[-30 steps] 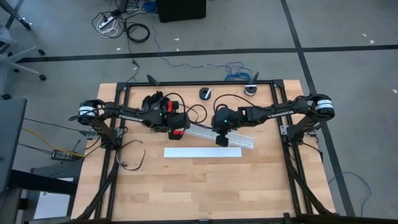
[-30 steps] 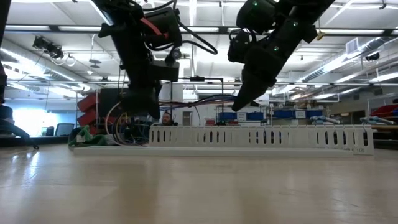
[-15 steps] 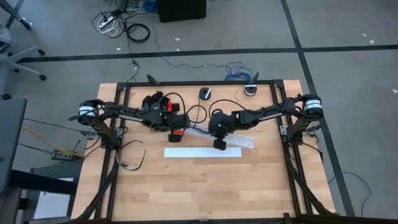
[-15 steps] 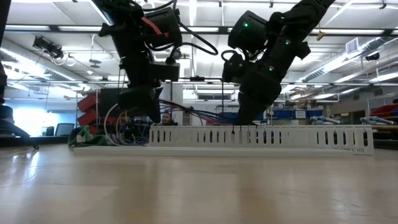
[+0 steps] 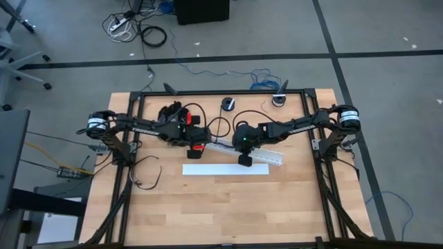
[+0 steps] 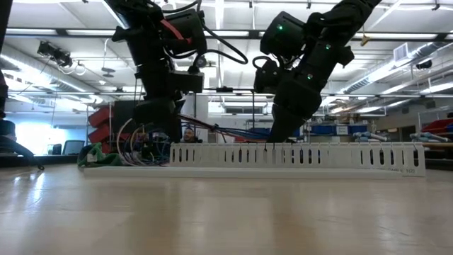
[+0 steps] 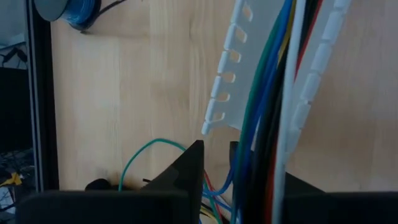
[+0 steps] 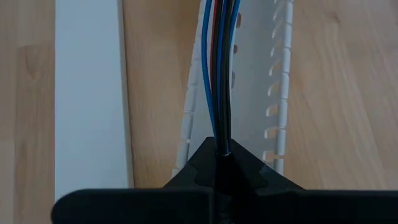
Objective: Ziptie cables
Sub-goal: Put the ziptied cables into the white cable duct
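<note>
Both grippers on cables (image 8: pixel 219 68) over duct (image 8: pixel 255 81): right gripper (image 8: pixel 221 152) clamps them, left gripper (image 7: pixel 214 155) slightly apart around them.

Pale wood table (image 5: pixel 228 200) – smooth; white plastic duct (image 8: pixel 249 93) – matt.

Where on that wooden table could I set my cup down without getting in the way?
The bare light wood table between the flat white strip and the near edge is widest. The back is crowded: the left gripper and right gripper hang over the white slotted duct holding the bundle of coloured cables.
</note>
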Robot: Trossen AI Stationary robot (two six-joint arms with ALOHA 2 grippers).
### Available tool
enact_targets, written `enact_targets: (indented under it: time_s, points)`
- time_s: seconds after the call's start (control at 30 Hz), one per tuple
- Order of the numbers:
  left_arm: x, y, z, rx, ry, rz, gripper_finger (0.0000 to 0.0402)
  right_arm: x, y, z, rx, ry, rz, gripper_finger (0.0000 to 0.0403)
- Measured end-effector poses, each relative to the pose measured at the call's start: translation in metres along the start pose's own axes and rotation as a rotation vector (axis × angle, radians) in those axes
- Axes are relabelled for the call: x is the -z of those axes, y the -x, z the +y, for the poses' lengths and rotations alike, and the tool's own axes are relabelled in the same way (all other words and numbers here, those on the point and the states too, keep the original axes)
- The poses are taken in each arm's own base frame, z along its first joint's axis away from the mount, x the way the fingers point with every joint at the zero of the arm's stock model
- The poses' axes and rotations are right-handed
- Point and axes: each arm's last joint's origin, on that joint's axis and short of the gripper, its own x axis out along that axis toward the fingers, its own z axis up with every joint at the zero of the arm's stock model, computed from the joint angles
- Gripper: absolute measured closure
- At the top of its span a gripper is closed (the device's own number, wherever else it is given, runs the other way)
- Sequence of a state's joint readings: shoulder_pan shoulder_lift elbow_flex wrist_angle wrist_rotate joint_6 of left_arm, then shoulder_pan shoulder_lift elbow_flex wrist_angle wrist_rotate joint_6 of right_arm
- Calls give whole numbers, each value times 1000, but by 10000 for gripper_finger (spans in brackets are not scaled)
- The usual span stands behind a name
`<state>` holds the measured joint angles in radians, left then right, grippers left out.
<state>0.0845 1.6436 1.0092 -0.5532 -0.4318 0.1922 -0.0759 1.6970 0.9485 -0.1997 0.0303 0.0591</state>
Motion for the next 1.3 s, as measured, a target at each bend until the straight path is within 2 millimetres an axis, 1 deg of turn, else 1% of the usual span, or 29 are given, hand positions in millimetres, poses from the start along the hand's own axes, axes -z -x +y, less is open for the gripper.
enact_targets:
  time_s: [0.2, 0.37, 0.53, 0.7, 0.93, 1.13, 1.3]
  points:
    - [2, 0, 0, -1, -3, 24, 295, 1, 0, 0, 1, 0, 6, 395]
    - [4, 0, 0, -1, -24, 40, 283, 3, 0, -1, 29, 2, 35, 395]
    - [2, 0, 1, -21, -23, 24, 282, 3, 2, -1, 34, 3, 37, 395]
    - [2, 0, 1, -23, -19, 23, 282, 4, 8, -2, 65, 4, 45, 395]
    - [13, -3, 6, 1, -8, 124, 282, 4, 12, -2, 65, 5, 52, 395]
    - [15, -3, 6, 55, -6, 133, 282, 6, 12, -2, 66, -5, 73, 395]
    - [18, -2, 5, 64, -15, 159, 282, 9, 12, -2, 69, -12, 100, 395]
